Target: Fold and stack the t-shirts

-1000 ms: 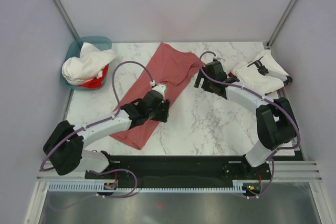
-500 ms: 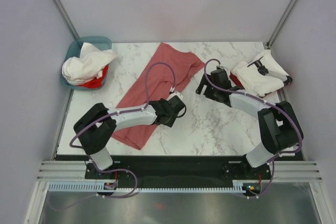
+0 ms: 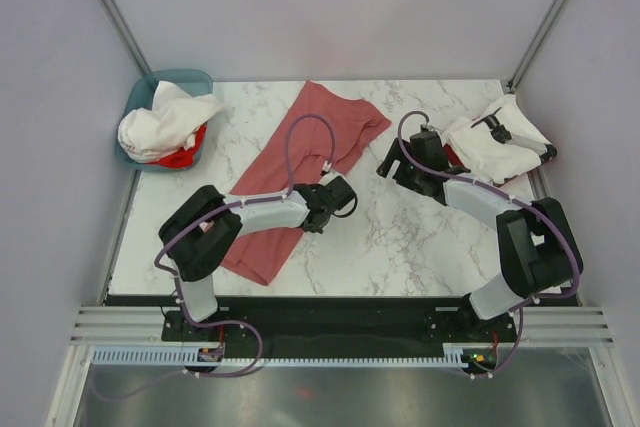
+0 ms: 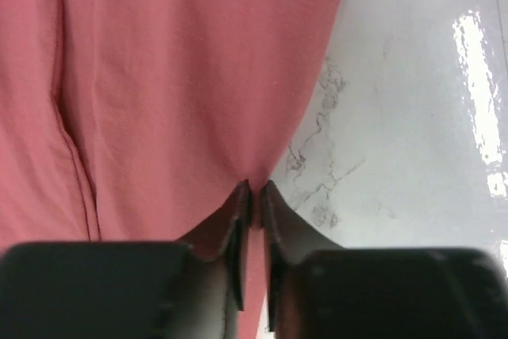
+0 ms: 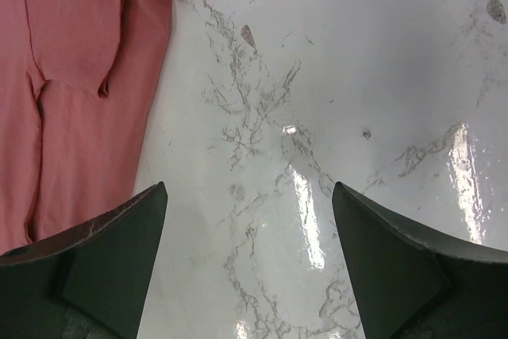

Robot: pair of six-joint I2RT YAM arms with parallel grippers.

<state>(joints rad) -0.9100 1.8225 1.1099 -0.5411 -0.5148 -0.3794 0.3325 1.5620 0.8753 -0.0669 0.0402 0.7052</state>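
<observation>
A dusty salmon-red t-shirt [image 3: 300, 162] lies folded into a long strip, running diagonally across the marble table [image 3: 400, 237]. My left gripper [image 3: 318, 215] sits low at the strip's right edge. In the left wrist view its fingertips [image 4: 255, 190] are pinched together on that salmon t-shirt [image 4: 175, 77], with pink cloth between them. My right gripper [image 3: 388, 162] hovers open over bare marble, just right of the shirt's upper end. The right wrist view shows its wide-apart gripper [image 5: 250, 188] with the salmon t-shirt [image 5: 71, 77] off to the left.
A teal basket [image 3: 190, 79] at the back left holds white t-shirts [image 3: 165, 119] and a red one [image 3: 185, 155]. Folded white t-shirts [image 3: 497, 142] lie at the back right edge. Grey walls enclose the table.
My left gripper came down at the shirt's right edge and closed on the cloth. The right gripper drifted slightly toward the front and stayed open.
</observation>
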